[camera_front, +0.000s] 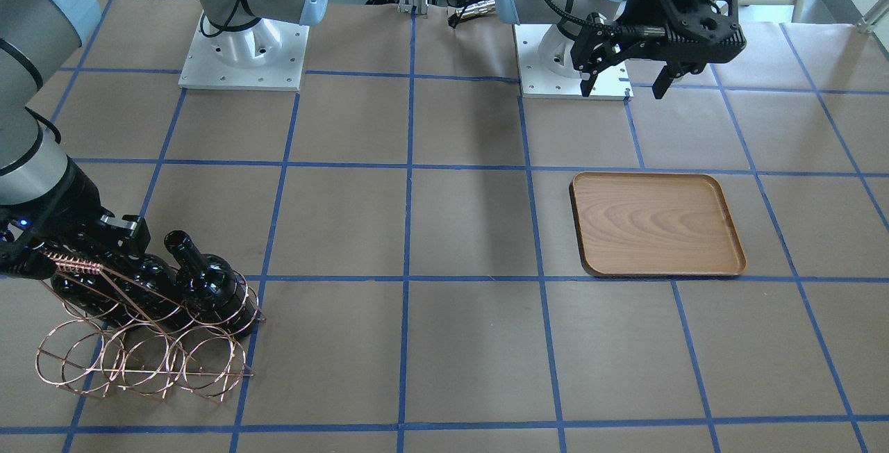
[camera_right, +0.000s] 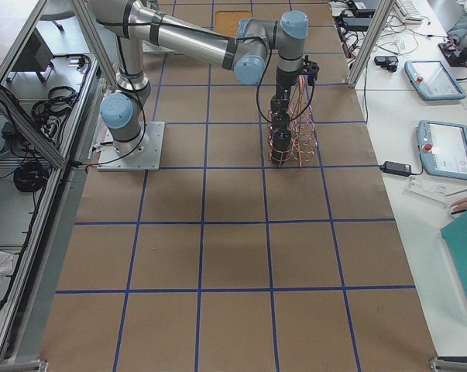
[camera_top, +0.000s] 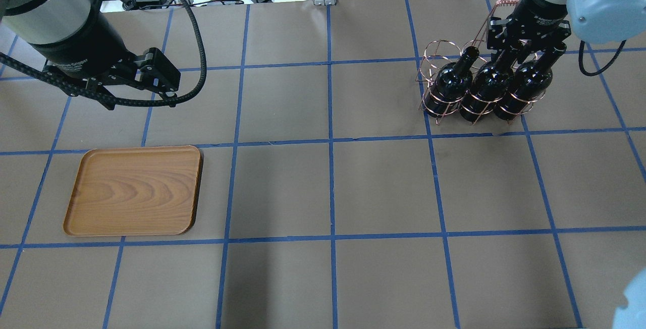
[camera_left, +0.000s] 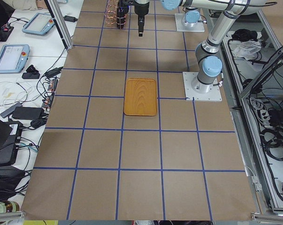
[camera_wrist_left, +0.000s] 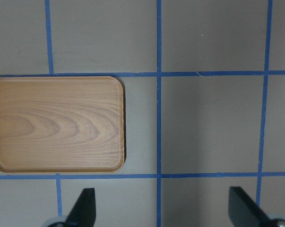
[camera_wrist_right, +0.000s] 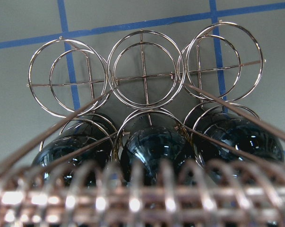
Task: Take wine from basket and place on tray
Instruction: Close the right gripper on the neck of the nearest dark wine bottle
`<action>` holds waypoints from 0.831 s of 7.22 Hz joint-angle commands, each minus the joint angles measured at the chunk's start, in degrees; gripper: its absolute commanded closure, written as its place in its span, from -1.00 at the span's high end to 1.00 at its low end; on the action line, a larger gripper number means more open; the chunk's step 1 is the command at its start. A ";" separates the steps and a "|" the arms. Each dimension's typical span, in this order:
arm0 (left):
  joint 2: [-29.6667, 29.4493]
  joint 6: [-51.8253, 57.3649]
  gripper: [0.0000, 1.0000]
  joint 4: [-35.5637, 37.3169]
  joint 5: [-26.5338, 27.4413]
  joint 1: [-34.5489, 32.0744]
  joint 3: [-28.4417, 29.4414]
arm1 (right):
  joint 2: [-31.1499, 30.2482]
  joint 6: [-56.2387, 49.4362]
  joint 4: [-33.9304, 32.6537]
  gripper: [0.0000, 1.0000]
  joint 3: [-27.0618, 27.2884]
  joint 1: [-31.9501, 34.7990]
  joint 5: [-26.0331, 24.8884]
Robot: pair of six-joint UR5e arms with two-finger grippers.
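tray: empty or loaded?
Empty. The overhead and left wrist views show only bare wood grain on the tray. All three bottles sit in the rack.

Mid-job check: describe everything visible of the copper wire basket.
The copper wire basket is round rings in two rows of three, with a coiled-wire handle bar on slanted struts. It stands on the brown paper-covered table. One row holds three glossy black glass bottles; the other is empty. The right gripper hangs close by the handle; contact unclear.
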 commanded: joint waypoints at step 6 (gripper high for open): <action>-0.08 0.26 1.00 0.00 0.14 0.00 -0.09 | -5.56 -0.50 1.64 -1.00 -1.14 -0.08 -0.79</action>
